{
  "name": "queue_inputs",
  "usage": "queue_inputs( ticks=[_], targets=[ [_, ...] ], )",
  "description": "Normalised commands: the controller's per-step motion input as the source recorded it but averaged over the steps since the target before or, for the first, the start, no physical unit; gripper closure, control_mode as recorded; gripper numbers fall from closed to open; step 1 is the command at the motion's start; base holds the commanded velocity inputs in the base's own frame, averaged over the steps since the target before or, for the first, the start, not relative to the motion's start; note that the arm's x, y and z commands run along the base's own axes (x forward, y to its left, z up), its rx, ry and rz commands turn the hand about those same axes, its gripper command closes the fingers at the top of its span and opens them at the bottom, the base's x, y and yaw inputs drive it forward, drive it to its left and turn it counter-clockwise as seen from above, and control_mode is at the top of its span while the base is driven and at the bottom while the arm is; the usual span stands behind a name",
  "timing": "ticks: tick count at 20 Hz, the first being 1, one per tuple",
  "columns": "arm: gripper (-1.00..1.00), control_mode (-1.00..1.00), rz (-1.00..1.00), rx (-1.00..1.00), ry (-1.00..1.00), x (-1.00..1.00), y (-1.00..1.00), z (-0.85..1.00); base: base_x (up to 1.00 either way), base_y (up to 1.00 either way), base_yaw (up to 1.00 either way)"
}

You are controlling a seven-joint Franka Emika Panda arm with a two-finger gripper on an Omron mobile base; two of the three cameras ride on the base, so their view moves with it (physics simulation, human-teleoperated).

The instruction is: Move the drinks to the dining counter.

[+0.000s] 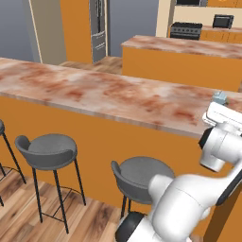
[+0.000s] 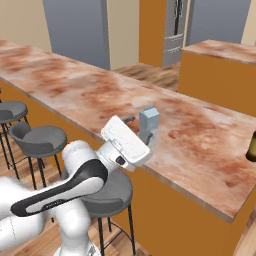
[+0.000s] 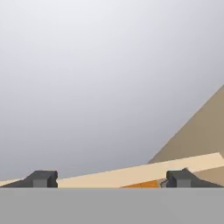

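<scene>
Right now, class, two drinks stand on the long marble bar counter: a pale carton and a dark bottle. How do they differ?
The carton is pale blue-grey and box-shaped; the bottle is dark and rounded. The carton stands in full view beside the open gripper; the bottle is cut off by the right base view's edge, far from it. Both stand upright on the dining counter.

Carton (image 2: 149, 121) upright on dining counter (image 2: 75, 85), near front edge; bottle (image 2: 251, 149) further right on same top; stools (image 1: 49, 151) lined below; island (image 1: 184, 47) behind.
</scene>
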Motion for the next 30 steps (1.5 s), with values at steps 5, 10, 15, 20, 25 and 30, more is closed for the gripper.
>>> queue_inputs(
  ticks=[5,10,15,20,25,30],
  targets=[
    [-1.0,-1.0,0.03,0.25,0.03,-0.55,0.0,1.0,0.0,0.0,0.0],
    [-1.0,-1.0,0.05,0.27,0.33,-0.34,0.13,1.0,0.0,0.0,0.0],
    [-1.0,-1.0,0.12,0.19,0.24,-0.03,0.37,0.2,0.0,0.0,0.0],
    [-1.0,-1.0,0.14,0.1,0.08,-0.15,0.25,-0.1,0.0,0.0,0.0],
    [-1.0,-1.0,0.16,0.12,0.15,-0.42,0.02,-0.01,0.0,0.0,0.0],
    [-1.0,-1.0,0.13,0.13,0.12,-0.44,0.11,0.31,0.0,0.0,0.0]
  ],
)
